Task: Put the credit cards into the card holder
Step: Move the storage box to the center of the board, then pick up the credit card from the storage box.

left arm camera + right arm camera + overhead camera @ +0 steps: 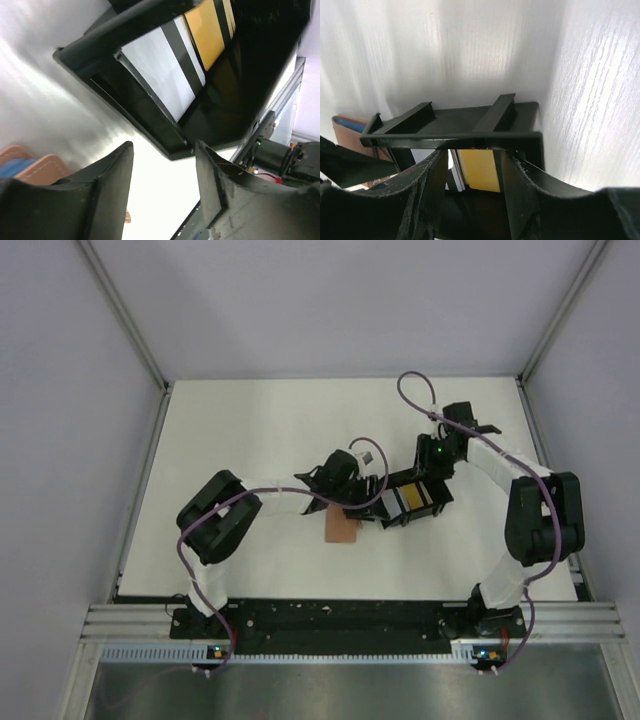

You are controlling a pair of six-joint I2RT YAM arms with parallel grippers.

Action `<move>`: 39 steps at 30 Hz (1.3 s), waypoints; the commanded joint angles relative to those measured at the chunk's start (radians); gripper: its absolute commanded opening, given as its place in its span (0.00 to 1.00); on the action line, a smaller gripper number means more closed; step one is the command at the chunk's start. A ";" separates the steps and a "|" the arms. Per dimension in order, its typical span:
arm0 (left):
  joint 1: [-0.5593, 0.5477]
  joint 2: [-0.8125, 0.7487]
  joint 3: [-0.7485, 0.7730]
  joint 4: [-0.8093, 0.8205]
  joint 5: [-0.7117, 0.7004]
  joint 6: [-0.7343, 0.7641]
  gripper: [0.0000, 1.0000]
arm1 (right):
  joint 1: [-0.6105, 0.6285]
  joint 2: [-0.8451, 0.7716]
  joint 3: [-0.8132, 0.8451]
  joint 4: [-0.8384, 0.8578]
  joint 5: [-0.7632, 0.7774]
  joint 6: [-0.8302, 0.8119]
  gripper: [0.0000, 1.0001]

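The white table (250,430) takes up the middle of the top view, and the black tray (125,102) sits right of centre on it. The tan card holder (342,528) lies flat just below and left of the tray.

Both cards are in the tray, side by side: the pale blue card (160,75) on the holder's side and the yellow card (477,170) on the far side.

Of the 2 arms, the right is nearer the yellow card. The right gripper (472,160) comes down from the upper right of the top view, fingers moderately apart either side of that card. The card's long axis runs up the right wrist frame, between them. I cannot tell whether they touch it.

The left gripper (164,150) is open and empty at the tray's lower-left corner, between holder and tray.
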State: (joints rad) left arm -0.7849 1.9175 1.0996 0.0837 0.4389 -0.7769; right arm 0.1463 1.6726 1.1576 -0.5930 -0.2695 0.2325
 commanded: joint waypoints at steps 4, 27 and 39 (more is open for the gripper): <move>-0.031 -0.092 -0.024 0.030 0.006 0.002 0.59 | -0.014 0.027 0.091 0.021 -0.045 -0.071 0.49; 0.079 0.020 0.108 -0.042 -0.048 0.105 0.65 | 0.006 -0.070 -0.026 0.015 0.071 -0.028 0.61; 0.062 0.066 0.109 0.007 0.030 0.067 0.57 | 0.070 0.025 0.008 -0.036 0.296 -0.022 0.74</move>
State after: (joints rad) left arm -0.7090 1.9472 1.1820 0.0242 0.4137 -0.6933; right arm 0.1967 1.6699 1.1278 -0.6163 -0.0647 0.2028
